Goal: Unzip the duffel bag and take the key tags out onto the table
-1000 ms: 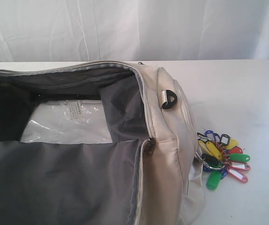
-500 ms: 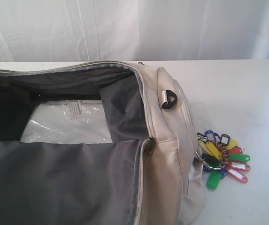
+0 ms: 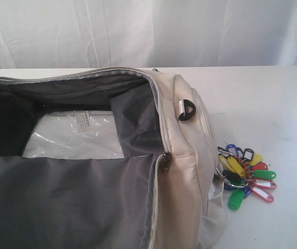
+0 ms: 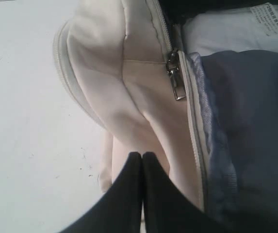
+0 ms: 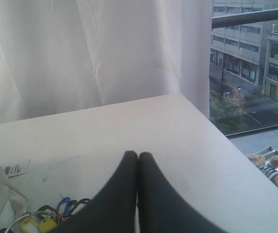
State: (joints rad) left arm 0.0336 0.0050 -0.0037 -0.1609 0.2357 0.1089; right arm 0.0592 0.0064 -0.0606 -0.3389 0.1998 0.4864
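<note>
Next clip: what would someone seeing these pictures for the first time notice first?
The big cream duffel bag fills the left of the exterior view, unzipped and gaping, with its grey lining and a clear plastic packet showing inside. Just right of it, the bright bunch of key tags lies on the white table, beside the bag's end.
</note>
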